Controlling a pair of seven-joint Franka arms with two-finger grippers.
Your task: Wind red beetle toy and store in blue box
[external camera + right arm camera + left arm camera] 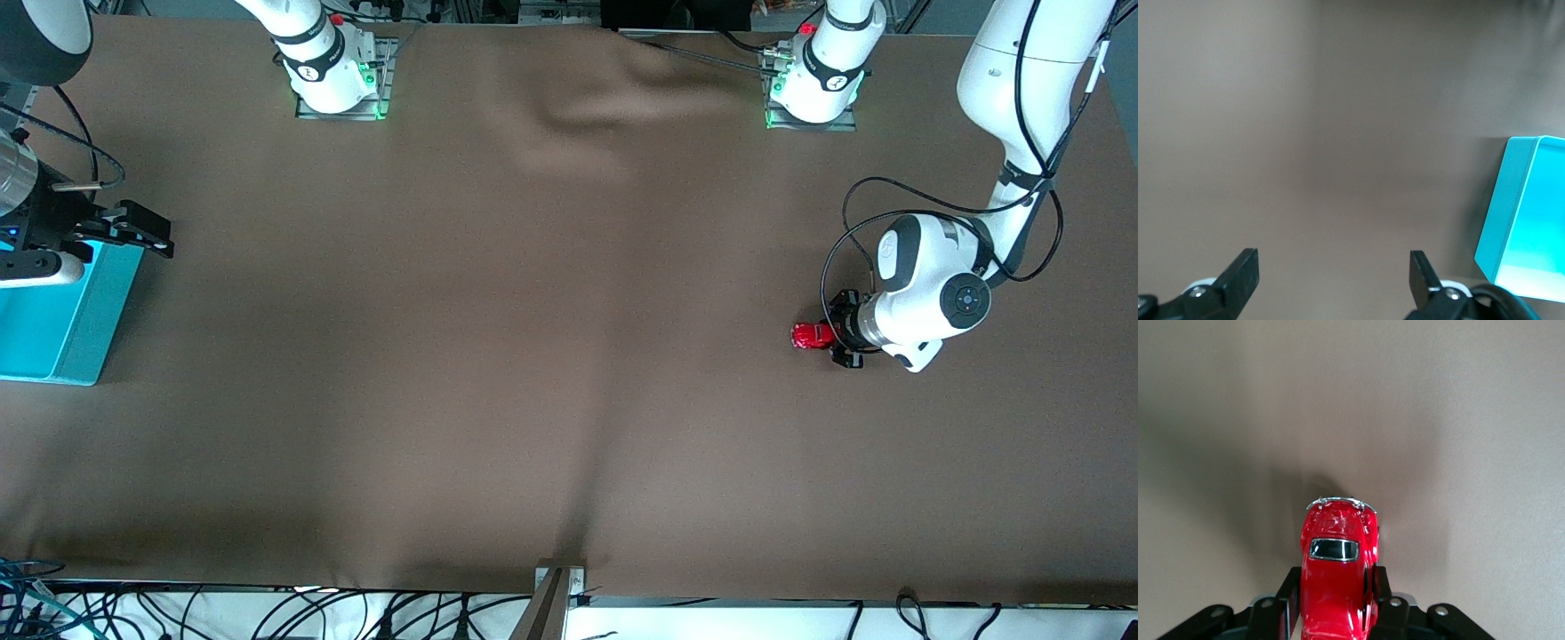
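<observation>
Brown cloth (551,356), creased near the arm bases, covers the whole table. At the left arm's end, the left gripper (831,336) is low at the cloth with its fingers (1379,590) pressed against both flanks of the tiny glossy red beetle toy (1338,577), a rounded car with a dark window and a silvery bumper. I cannot tell whether its wheels touch the cloth. The winding step looks to be in hand: the next move would call for dragging the car backward along the cloth, then carrying it the table's length. The turquoise-blue shallow rectangular box (62,320) sits well apart at the right arm's end, where the right gripper (124,233) waits over its rim, fingers (1241,273) spread wide and empty. Nothing lies between toy and box.
</observation>
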